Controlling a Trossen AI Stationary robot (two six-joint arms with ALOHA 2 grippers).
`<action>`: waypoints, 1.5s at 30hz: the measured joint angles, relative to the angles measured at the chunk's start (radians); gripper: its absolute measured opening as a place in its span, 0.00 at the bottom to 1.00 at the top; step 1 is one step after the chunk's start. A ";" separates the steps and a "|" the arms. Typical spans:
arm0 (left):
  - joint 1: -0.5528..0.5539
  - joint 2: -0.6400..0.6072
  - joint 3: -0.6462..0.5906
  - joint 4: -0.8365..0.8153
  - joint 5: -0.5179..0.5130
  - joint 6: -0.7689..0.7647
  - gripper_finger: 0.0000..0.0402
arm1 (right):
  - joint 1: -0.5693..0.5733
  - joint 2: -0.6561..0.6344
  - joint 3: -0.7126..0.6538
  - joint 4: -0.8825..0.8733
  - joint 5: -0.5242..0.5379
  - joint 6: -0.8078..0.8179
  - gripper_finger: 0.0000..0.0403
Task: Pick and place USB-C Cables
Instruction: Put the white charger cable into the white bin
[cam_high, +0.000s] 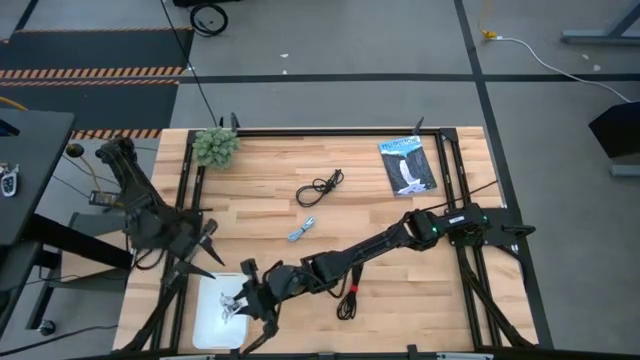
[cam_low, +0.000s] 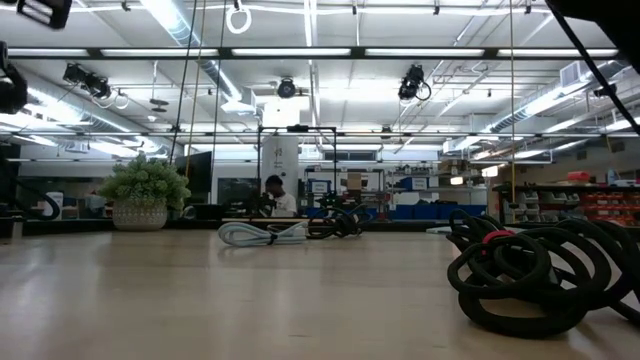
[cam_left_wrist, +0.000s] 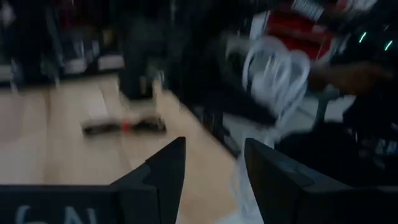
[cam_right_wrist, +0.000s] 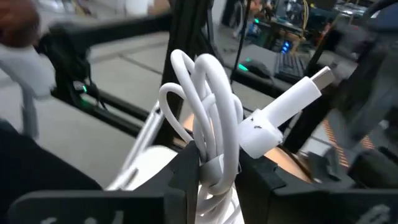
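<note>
The right arm reaches long across the table, and its right gripper (cam_high: 243, 300) hangs over the white tray (cam_high: 207, 325) at the near left corner. Between its fingers (cam_right_wrist: 186, 168) it has the white cable (cam_right_wrist: 208, 134) pinched tight, the coil standing up from the grip with the plug jutting off to one side. From above, that cable shows as a pale tangle just over the tray.

The left gripper (cam_high: 207, 250) sits close by, just beside the tray's far edge, its fingers (cam_left_wrist: 165, 168) spread apart with nothing between them. Its wrist camera looks toward the white coil, though the view there is smeared, so I can't say how near the two grippers really are.

Out on the wood, one black cable (cam_high: 320, 187) lies loosely coiled toward the middle of the table, and the pale blue-grey cable (cam_high: 302, 230) lies near it, a little closer to the front. A second black cable (cam_high: 349, 300) with a red tie rests by the right arm's forearm. A blue-and-white packet (cam_high: 407, 165) lies at the far right, and a small potted plant (cam_high: 215, 146) stands at the far left corner.
</note>
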 joint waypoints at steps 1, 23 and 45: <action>0.000 -0.012 0.000 0.035 0.000 0.025 0.43 | -0.004 0.000 -0.010 0.027 -0.018 0.016 0.23; 0.001 -0.041 0.000 0.325 -0.025 0.256 0.43 | -0.003 0.003 -0.189 0.538 -0.161 0.142 0.23; 0.001 -0.040 0.000 0.305 -0.042 0.239 0.43 | -0.064 0.002 -0.262 0.446 -0.144 0.231 0.22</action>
